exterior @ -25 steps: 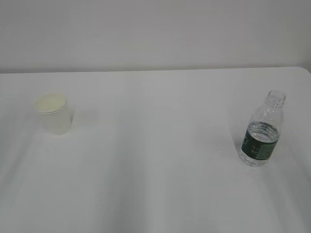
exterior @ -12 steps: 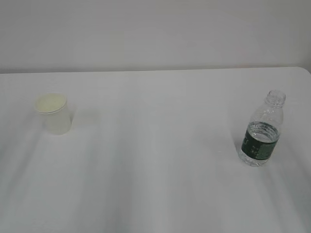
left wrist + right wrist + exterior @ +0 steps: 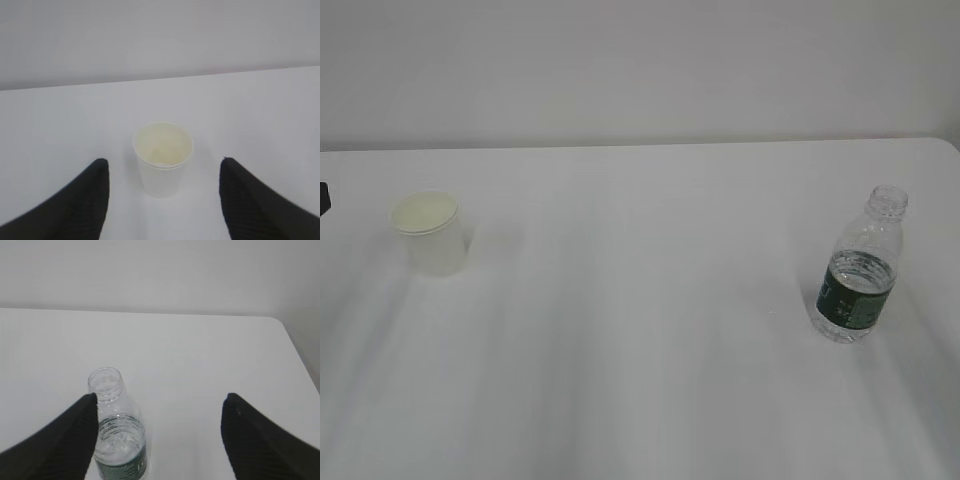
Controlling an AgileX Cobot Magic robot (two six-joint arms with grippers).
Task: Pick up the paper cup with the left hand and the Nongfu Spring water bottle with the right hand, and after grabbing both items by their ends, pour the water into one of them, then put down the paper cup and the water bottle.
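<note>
The paper cup stands upright on the left of the white table, empty-looking with a cream inside. In the left wrist view the paper cup sits just ahead of my open left gripper, centred between its black fingers and touching neither. The Nongfu Spring water bottle stands upright on the right, capless, with water up to about the top of its green label. My right gripper is open; the bottle stands well ahead of it, in line with the left finger.
The white table ends in a rounded corner at the far right, with a pale wall behind. A small black piece of the left arm shows at the left edge of the exterior view.
A black piece of the left arm has come into the exterior view at its left edge. Cup and bottle stand where they were.
</note>
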